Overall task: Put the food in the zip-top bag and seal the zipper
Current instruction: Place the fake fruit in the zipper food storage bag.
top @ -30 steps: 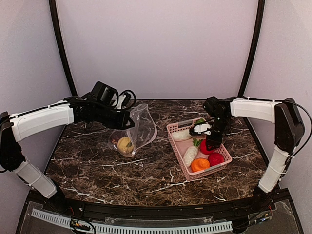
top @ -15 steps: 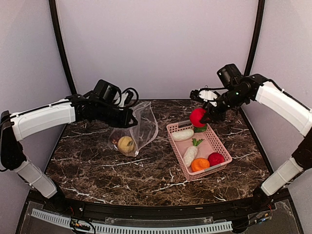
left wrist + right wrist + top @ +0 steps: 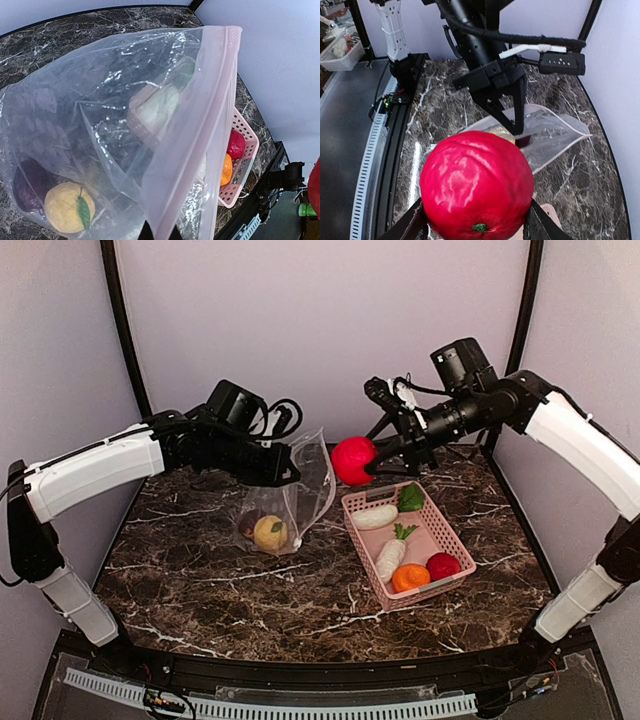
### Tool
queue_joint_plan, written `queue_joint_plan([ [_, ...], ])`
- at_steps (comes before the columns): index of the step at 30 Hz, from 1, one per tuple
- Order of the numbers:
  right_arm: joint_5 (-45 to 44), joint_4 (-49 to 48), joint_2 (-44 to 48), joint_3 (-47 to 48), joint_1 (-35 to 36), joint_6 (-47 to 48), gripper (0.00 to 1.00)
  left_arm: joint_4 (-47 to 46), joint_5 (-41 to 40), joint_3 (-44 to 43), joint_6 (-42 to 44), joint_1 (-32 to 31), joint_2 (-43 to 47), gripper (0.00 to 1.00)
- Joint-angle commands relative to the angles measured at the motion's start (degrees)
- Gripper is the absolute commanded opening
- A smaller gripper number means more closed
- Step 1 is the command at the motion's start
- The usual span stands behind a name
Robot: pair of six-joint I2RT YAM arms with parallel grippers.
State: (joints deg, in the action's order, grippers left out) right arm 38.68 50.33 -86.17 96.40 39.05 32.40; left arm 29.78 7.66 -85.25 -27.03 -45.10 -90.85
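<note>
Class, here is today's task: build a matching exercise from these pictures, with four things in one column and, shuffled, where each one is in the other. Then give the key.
Column one
1. large red ball
2. yellow ball
3. orange piece
4. zip-top bag

Column two
A. inside the zip-top bag
B. in the pink basket
C. held up by the left gripper
D. in the air, in the right gripper

Pairs: 1-D, 2-A, 3-B, 4-C
</note>
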Motion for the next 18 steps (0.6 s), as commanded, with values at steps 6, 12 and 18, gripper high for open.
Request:
queue_joint_plan([
  [6, 8.2, -6.4, -8.4, 8.5, 1.8, -10.5, 0.50, 7.8, -1.5, -5.9, -2.1, -0.7, 1.1, 0.01],
  [12, 10.7, -6.6, -13.4, 12.4, 1.8, -13.4, 0.50, 4.9, 0.0, -3.7, -4.1, -1.3, 2.7, 0.01],
  [18, 9.8, -5.8, -17.5, 13.3, 1.8, -14.8, 0.50, 5.0, 0.4, -4.4, -4.9, -1.5, 3.7, 0.01],
])
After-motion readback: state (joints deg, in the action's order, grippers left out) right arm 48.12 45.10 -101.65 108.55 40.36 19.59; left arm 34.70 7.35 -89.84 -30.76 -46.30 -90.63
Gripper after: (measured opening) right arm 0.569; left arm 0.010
